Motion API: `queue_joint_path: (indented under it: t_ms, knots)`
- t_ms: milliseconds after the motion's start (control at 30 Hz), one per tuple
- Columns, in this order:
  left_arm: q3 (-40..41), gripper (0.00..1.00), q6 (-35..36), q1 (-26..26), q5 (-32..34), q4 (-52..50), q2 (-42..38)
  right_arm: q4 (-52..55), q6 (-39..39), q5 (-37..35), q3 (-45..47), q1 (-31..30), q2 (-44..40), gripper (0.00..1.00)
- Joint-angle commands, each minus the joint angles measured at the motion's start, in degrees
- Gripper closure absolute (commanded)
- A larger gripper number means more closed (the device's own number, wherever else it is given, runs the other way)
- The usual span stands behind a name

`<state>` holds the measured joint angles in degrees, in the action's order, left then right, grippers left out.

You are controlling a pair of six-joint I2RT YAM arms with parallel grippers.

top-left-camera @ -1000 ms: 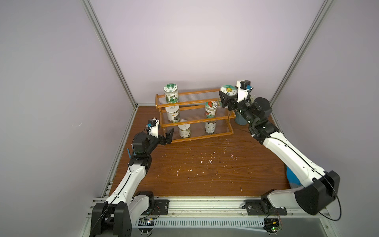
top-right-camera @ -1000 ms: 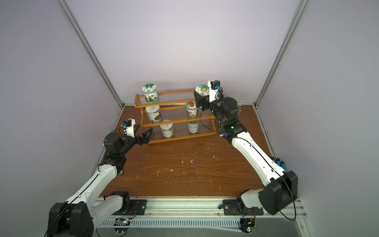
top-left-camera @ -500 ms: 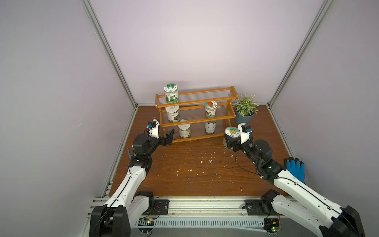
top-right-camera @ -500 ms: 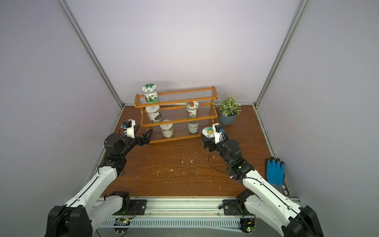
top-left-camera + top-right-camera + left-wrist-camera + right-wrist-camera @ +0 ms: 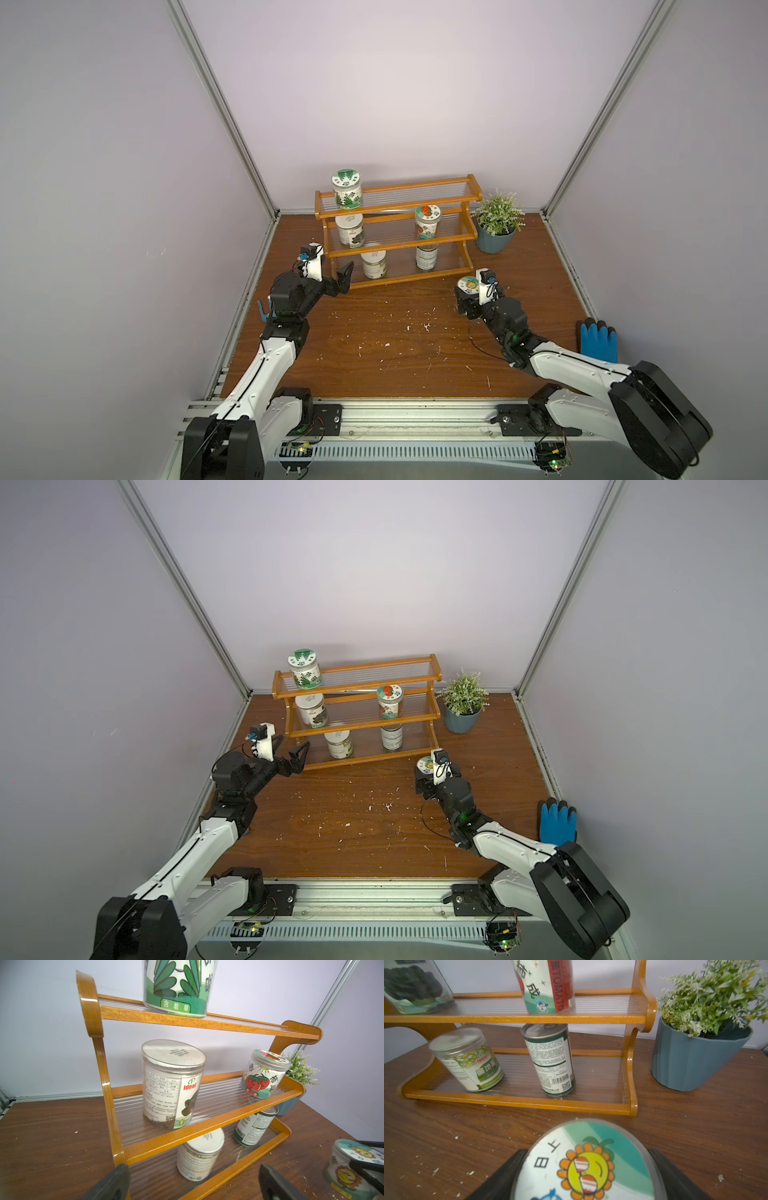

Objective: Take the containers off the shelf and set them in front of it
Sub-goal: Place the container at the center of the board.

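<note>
Right claw [image 5: 467,301] tight around flower jar [image 5: 583,1165] in front of shelf [image 5: 517,1103], plant pot [image 5: 494,243] beside; left claw [image 5: 289,749] agape, empty.

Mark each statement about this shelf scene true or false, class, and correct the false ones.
1. The right gripper holds the yellow flower jar. True.
2. The shelf has an empty top tier. False: the green trees jar stands there.
3. The silver can stands on the bottom tier. True.
4. The left gripper holds a jar. False: it is open and empty.
5. The plant pot sits on the middle tier. False: it stands on the table beside the shelf.
</note>
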<state>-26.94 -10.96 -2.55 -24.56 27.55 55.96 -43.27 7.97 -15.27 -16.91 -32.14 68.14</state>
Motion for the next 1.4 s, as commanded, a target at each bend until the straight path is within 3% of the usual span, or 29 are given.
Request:
queue_joint_path:
  t_ms: [0,400,867,1133,1367]
  knots:
    - [0.30,0.00,-0.11,-0.53,0.39,1.10,-0.82,-13.85,0.72,-1.17,-0.13,1.51,2.86,0.41]
    - [0.50,0.00,-0.03,-0.71,0.64,0.91,-0.85,-26.03,1.76,5.31,-3.37,2.49,17.84,0.38]
    - [0.74,0.00,0.42,-0.71,1.43,0.79,-0.74,-28.67,0.76,6.74,-6.23,2.50,25.38,0.32]
    - [0.78,0.00,0.42,-0.71,1.62,1.28,-0.51,-22.78,0.17,2.97,-7.26,2.44,25.73,0.14]
    - [0.71,0.00,0.67,-0.71,1.66,1.01,-0.68,-22.39,1.30,2.44,-7.27,2.47,26.62,0.04]
